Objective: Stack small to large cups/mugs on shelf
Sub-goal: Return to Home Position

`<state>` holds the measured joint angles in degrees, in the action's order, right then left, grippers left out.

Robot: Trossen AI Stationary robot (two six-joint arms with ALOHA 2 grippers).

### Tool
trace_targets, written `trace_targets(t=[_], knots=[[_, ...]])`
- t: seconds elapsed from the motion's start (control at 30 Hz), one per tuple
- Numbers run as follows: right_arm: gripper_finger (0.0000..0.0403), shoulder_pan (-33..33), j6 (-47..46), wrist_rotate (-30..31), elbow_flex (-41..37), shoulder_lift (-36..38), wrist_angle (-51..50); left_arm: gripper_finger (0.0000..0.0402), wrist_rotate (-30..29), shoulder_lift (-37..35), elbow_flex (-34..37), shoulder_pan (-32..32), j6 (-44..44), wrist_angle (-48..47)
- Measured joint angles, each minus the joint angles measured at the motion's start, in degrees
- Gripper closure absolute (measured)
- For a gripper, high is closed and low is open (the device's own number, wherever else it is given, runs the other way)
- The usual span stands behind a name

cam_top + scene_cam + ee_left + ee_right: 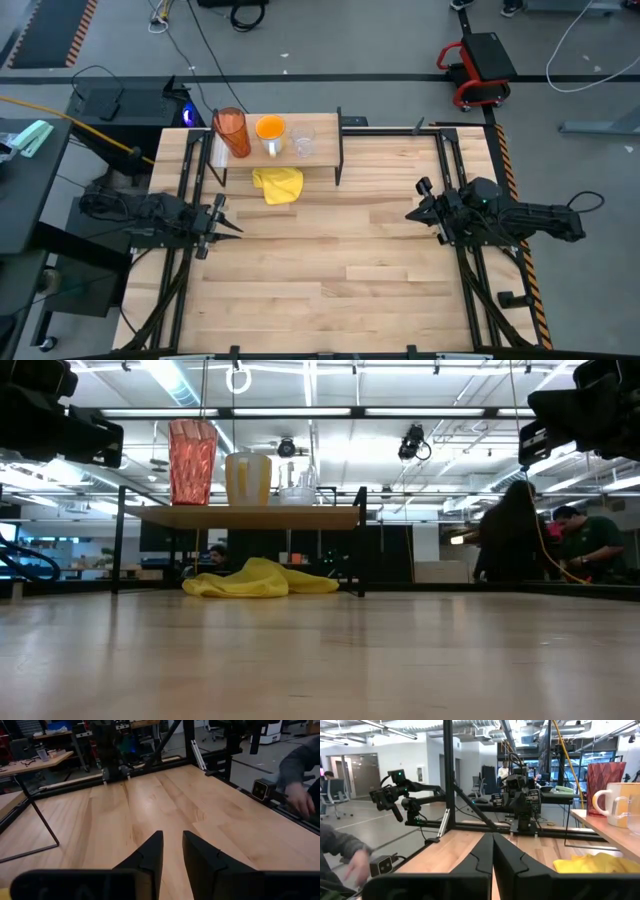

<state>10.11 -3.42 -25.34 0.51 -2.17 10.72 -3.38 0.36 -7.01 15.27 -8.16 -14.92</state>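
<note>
Left gripper (172, 839): jaws showing a narrow gap, gripping nothing, hovering over the counter (340, 270) at its left side; right gripper (493, 840): jaws pressing together, empty, hovering at the right side. Tumbler (232, 131), mug (270, 130) and clear cup (303, 143) are standing upright in a row on the shelf (325, 152), tallest leftmost, well apart from both arms, the left lying nearer. Judgement: placing is looking complete, and parking is asking only for clearance from shelf and yellow cloth (278, 185)

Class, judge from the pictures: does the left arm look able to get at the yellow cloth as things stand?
Probably yes. The yellow cloth lies on the table just in front of the shelf, mostly clear of its board, and nothing stands between it and the left claw.
</note>
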Motion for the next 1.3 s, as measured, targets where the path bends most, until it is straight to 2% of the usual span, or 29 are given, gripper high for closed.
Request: trace_targets(t=[0.93,1.3], knots=[[0.0391,0.00,-0.02,0.02,0.00,0.00,0.04,0.0311,0.00,0.00,0.00,0.00,0.02,0.09],[0.0391,0.00,-0.03,0.02,0.00,0.00,0.04,0.0319,0.00,0.00,0.00,0.00,0.01,0.08]])
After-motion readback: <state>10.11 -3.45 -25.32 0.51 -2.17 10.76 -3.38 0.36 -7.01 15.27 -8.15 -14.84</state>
